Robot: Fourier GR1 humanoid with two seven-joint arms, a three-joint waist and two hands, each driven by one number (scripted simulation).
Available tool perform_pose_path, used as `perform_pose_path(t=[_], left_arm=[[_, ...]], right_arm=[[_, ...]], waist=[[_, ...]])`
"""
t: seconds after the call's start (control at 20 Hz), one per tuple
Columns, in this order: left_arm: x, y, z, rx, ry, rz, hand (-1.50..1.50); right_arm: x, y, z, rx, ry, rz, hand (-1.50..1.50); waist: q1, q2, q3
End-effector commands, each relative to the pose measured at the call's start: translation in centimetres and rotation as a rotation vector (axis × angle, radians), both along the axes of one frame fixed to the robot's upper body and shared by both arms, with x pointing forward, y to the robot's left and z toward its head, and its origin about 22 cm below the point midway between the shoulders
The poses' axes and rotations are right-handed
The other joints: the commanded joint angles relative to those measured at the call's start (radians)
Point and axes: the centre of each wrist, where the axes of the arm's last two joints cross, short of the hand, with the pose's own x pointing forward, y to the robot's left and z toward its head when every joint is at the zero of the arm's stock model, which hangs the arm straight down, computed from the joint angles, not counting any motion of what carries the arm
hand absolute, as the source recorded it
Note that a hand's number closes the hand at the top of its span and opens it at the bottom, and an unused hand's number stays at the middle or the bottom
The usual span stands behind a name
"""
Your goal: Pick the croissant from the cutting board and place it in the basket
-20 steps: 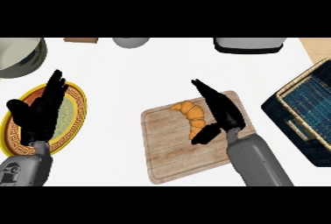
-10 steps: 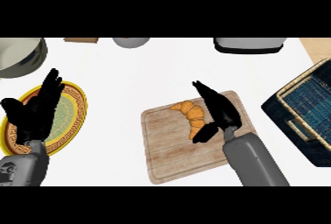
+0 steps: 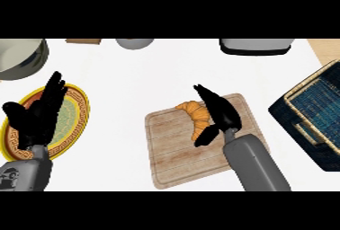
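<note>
The croissant (image 3: 195,117) is lying on the wooden cutting board (image 3: 179,155), in the board's upper middle part, curving from its top edge down toward the centre. The right hand (image 3: 221,113) is sitting over the board directly to the right of the croissant, its fingers stretched out straight and lying close together, pointing up and to the left. The thumb is angling down to the left beneath the croissant's lower end. Whether the fingers are touching the pastry cannot be told from this view; they are not curling round it.

The grey right forearm (image 3: 253,164) is running from the lower right corner of the board up to the hand.

The dark blue basket (image 3: 312,117), with its tan woven rim, is standing to the right of the cutting board, apart from it, and is being cut off by the view's edge.

Well to the left of the cutting board, the left hand (image 3: 36,117) is resting with its fingers straight and upright over a round plate (image 3: 78,104) with a yellow rim and a patterned brown band.

Above and to the left of the board, a pale round vessel (image 3: 20,57) is showing at the edge. A grey rounded object (image 3: 135,43) and a grey, dark-based appliance (image 3: 256,46) are lining the far side beyond the board. No writing, label or brand is showing legibly on anything.
</note>
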Motion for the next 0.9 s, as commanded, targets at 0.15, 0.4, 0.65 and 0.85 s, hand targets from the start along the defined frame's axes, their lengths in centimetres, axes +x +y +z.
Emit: perform_pose_path(t=[0.15, 0.4, 0.65, 0.85], left_arm=[[0.0, -0.5, -1.1, 0.0, 0.007, -0.003, 0.0], [0.3, -0.6, -2.2, -0.002, 0.006, -0.007, 0.0], [1.0, -0.2, 0.6, -0.01, 0.006, -0.007, 0.0], [-0.2, -0.1, 0.4, -0.004, -0.002, -0.011, 0.0]], right_arm=[[1.9, -0.1, -1.8, -0.031, 0.029, 0.016, -1.5], [0.2, 1.4, -2.8, -0.041, 0.093, 0.145, 1.5], [-0.7, 2.0, -4.3, -0.031, 0.106, 0.178, 1.5], [-0.1, -0.2, -4.4, -0.019, 0.086, 0.187, 1.5]], waist=[[0.004, 0.002, 0.001], [0.002, 0.003, 0.0], [0.006, 0.002, 0.001], [0.001, 0.001, 0.001]])
